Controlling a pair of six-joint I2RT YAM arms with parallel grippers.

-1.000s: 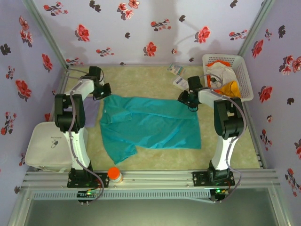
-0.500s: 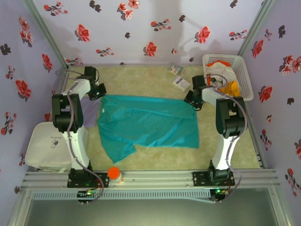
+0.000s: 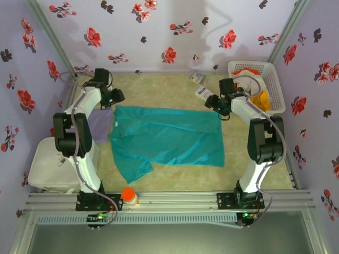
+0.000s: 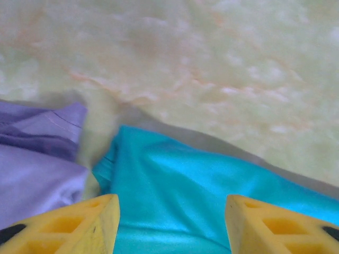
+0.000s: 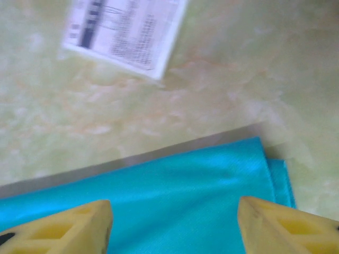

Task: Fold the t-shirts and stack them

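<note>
**Teal shirt laid out, both grippers let go**

Since a second ago: the teal t-shirt (image 3: 169, 137) has shifted slightly to the left. The left gripper (image 3: 114, 98) was clamped on the cloth then and has since released it.

Left side: in the left wrist view the left gripper (image 4: 172, 211) has its jaws apart with nothing between them. It hovers just above the shirt's far left corner (image 4: 201, 185). The pale purple t-shirt (image 4: 37, 174) lies bunched just beside that corner, touching or nearly so.

Centre: the teal shirt lies mostly flat on the table, far edge straight. Its near left part trails toward the arm bases in a creased flap.

Right side: the right gripper (image 3: 214, 103) is likewise released and empty. Its wrist view (image 5: 175, 222) looks down on the far right corner of the shirt (image 5: 159, 196), with a white packet (image 5: 127, 32) beyond it. Orange and white garments (image 3: 254, 90) sit in the lattice basket (image 3: 275, 79).

Judgement: the spreading step looks finished and folding has begun. The next move probably calls for smoothing the near left flap, then regrasping an edge to fold it across.
</note>
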